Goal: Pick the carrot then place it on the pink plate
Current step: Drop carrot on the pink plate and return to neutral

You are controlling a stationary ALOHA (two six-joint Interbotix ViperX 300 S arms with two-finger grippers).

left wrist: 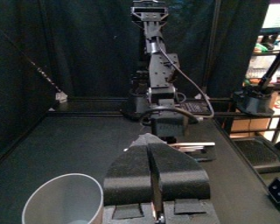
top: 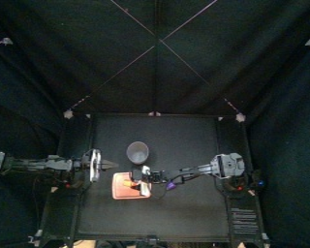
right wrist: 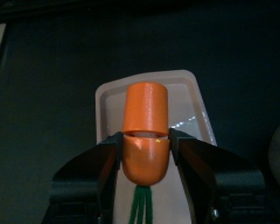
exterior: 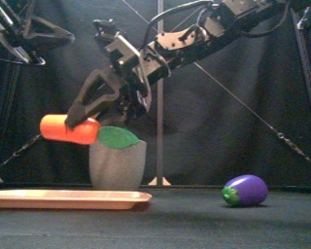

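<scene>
Orange carrot (exterior: 67,128), held in the air over the pink plate (exterior: 67,198).
The right gripper (right wrist: 145,149) was clenched on the carrot's orange middle with one jaw on either side. The blunt orange tip pointed out past the jaws, above the plate and clear of it. A green leaf (exterior: 117,137) hung beneath the gripper, near the rim of the grey cup (exterior: 117,167). The cup stood upright behind the plate. A purple eggplant (exterior: 245,190) lay on the table (top: 184,136), well apart to the plate's right. The left gripper (left wrist: 152,144) rested at the table's left side, its jaws pressed together on nothing.
</scene>
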